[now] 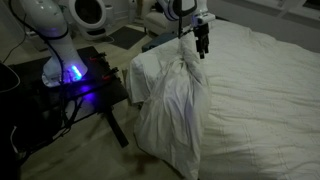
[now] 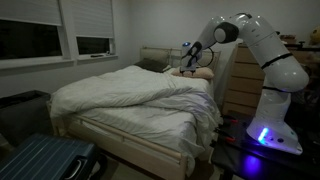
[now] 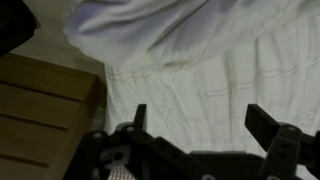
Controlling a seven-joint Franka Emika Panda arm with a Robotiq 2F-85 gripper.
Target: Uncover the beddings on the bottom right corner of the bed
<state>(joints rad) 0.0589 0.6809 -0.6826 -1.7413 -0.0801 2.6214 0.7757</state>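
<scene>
1. Beddings [image 1: 170,95] lie bunched at the bed's [image 1: 270,80] corner, draping over its edge.
2. Hand [image 1: 201,50] hovers above the bed, fingers apart, gripping nothing.
3. A black desk [image 1: 100,90] stands beside the bed.

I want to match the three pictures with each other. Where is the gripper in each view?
In an exterior view: the gripper is near the top, right of centre, over the bed.
In an exterior view: the gripper is near the middle, just above the beddings.
Wrist view: the gripper is along the bottom edge, open, fingers apart.
Shared landmark: the white beddings, in all three.
</scene>
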